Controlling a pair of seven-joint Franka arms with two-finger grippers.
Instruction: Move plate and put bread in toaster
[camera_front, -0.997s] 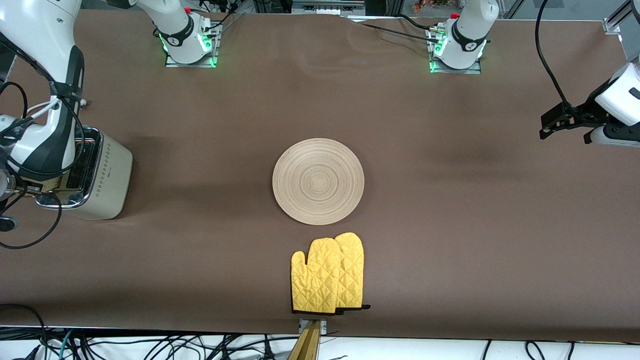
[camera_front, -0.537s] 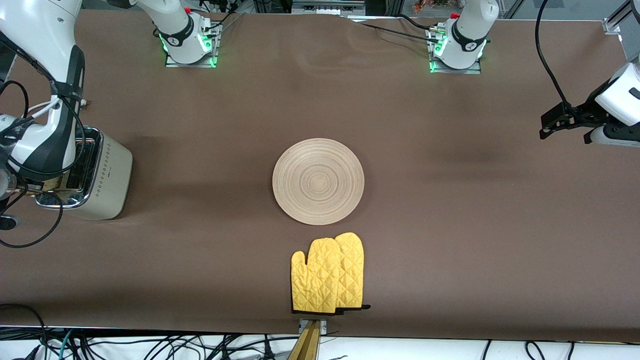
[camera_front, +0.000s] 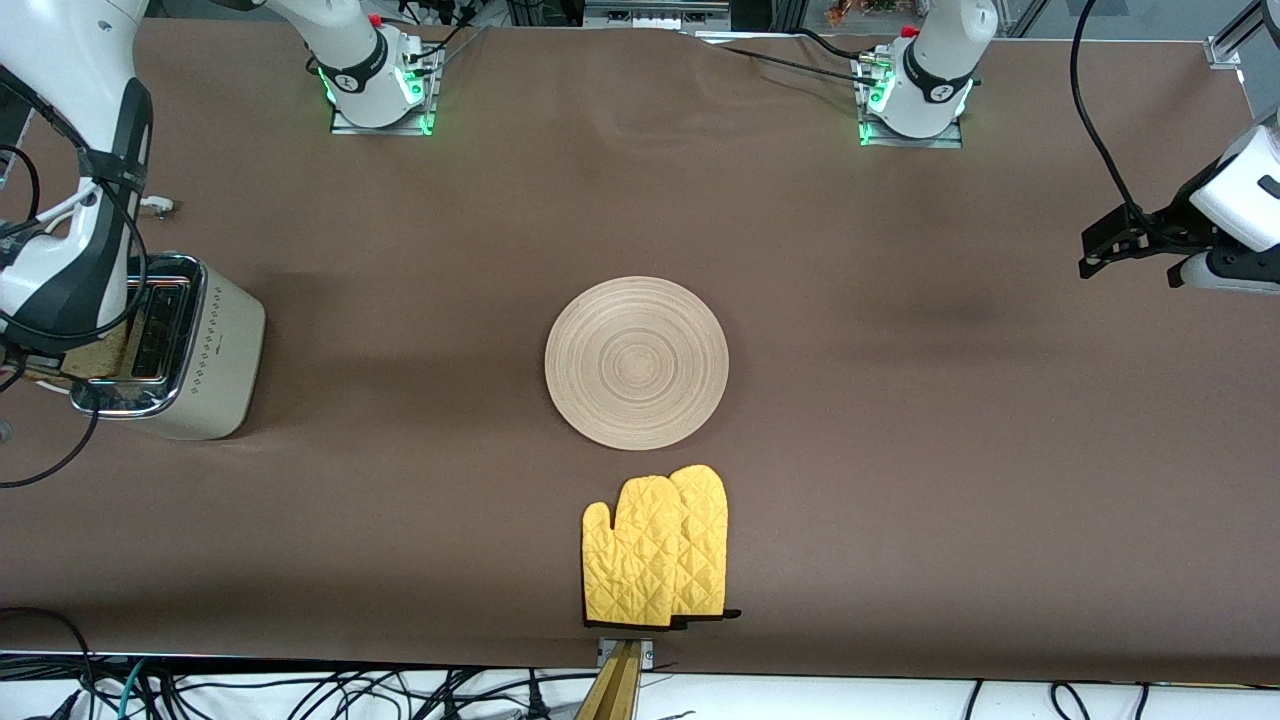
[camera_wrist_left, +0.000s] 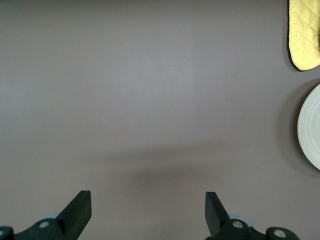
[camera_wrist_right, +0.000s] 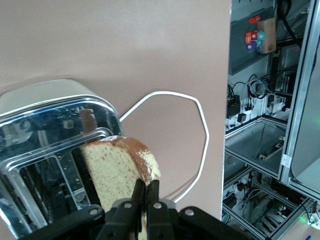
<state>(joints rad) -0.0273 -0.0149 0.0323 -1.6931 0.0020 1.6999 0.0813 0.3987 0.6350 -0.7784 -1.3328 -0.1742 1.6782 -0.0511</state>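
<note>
Bread (camera_wrist_right: 117, 172) is pinched at its crust edge by the right gripper (camera_wrist_right: 145, 200), poised over the toaster (camera_front: 205, 350) at nine o'clock on the table. Insertion is the step in hand; next, I judge, the slice must line up with a slot and descend. The plate (camera_front: 637, 362) sits at the table's centre. Waiting at three o'clock, the left gripper (camera_wrist_left: 145, 212) hangs spread and empty.

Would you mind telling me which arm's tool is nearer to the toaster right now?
The right. Its tool holds the bread at the toaster, above a slot. The left tool waits open over bare table at the left arm's end.
</note>
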